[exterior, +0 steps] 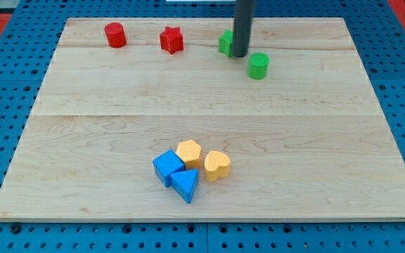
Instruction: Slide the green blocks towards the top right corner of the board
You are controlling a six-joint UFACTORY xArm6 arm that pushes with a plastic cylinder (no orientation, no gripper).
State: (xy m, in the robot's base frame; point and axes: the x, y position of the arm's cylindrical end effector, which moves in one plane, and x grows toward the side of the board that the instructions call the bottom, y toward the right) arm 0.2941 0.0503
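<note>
A green block (pixel 225 42) sits near the view's top middle, partly hidden behind my rod, so its shape is unclear. A green cylinder (pixel 258 65) stands just to its lower right. My tip (pixel 240 55) rests on the board right against the hidden green block's right side and just to the upper left of the green cylinder. The board's top right corner (pixel 343 21) lies well to the right of both green blocks.
A red cylinder (pixel 114 34) and a red star (pixel 171 40) stand along the top left. A blue cube (pixel 166 166), a blue triangle (pixel 185 185), a yellow hexagon (pixel 188 152) and a yellow heart (pixel 216 165) cluster at the bottom middle.
</note>
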